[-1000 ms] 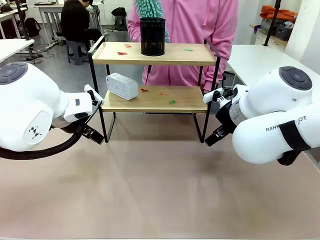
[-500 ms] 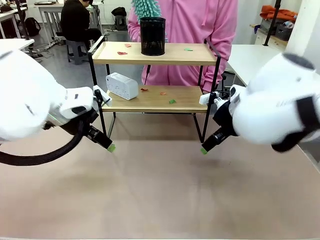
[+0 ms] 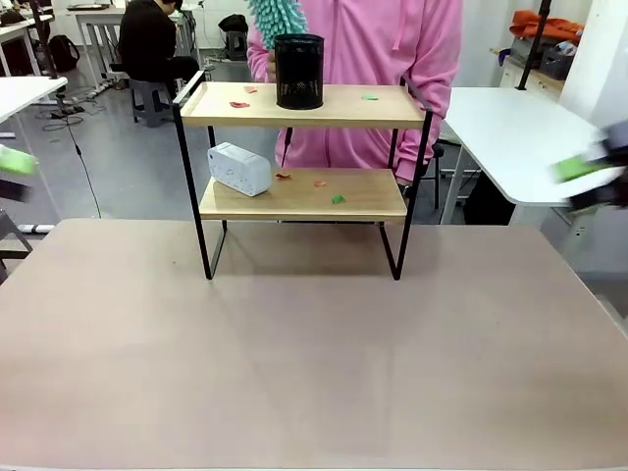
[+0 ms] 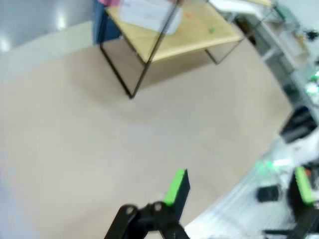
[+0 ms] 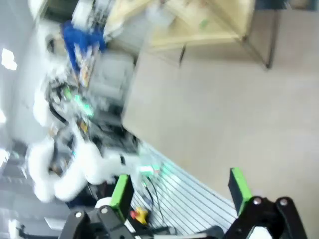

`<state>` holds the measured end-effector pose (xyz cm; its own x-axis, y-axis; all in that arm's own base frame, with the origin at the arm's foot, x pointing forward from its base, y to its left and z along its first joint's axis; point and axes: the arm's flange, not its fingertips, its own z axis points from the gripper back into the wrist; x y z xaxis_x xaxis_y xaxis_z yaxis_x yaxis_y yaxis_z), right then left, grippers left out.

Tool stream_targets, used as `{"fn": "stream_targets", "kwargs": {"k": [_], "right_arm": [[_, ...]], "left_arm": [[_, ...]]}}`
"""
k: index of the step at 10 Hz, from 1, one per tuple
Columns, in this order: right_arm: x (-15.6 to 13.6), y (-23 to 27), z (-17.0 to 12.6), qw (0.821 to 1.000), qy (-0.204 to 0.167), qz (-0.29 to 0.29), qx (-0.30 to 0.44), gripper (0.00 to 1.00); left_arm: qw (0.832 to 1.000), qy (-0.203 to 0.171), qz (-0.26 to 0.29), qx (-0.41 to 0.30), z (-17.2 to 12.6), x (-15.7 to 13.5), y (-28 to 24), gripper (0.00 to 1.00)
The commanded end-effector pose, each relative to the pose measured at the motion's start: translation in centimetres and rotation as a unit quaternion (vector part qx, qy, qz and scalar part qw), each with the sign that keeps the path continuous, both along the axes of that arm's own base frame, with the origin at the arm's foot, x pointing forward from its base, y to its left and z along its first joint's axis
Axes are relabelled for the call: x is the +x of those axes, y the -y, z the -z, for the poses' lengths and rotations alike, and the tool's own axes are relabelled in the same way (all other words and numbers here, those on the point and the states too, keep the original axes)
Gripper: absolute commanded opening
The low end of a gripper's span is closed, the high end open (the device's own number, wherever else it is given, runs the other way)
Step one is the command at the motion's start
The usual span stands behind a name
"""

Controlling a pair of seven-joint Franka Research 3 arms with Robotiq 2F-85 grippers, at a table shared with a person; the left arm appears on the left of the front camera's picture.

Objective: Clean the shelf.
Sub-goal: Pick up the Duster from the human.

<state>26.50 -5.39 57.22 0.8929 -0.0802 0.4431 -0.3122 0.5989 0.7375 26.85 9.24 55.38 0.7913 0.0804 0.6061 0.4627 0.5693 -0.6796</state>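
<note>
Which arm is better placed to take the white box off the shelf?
Left, probably: the white box sits at the left end of the lower board, nearer the open left pincer than the right pincer.

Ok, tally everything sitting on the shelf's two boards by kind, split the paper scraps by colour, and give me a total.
Red scraps: 4
Green scraps: 2
Black mesh cup: 1
White box: 1
Total on the shelf: 8
</note>
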Motion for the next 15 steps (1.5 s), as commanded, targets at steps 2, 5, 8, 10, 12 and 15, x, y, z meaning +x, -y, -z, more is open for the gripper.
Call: {"fn": "stream_targets", "kwargs": {"k": [2,5,8,10,12,15], "right_arm": [[-5.2,11.1,7.6,0.953,0.024,0.24,0.183,1.0],[-6.0,16.7,4.0,0.964,-0.014,0.222,0.145,1.0],[-6.0,16.7,4.0,0.964,-0.014,0.222,0.145,1.0],[-6.0,16.7,4.0,0.964,-0.014,0.222,0.145,1.0],[-6.0,16.7,4.0,0.964,-0.014,0.222,0.145,1.0],[-6.0,16.7,4.0,0.964,-0.014,0.222,0.145,1.0]], "left_arm": [[0.94,0.061,-0.276,-0.191,6.8,-5.7,-7.4,1.0],[0.964,0.001,-0.229,-0.138,2.8,-6.1,-14.2,1.0],[0.964,0.001,-0.229,-0.138,2.8,-6.1,-14.2,1.0],[0.964,0.001,-0.229,-0.138,2.8,-6.1,-14.2,1.0],[0.964,0.001,-0.229,-0.138,2.8,-6.1,-14.2,1.0],[0.964,0.001,-0.229,-0.138,2.8,-6.1,-14.2,1.0]]}}
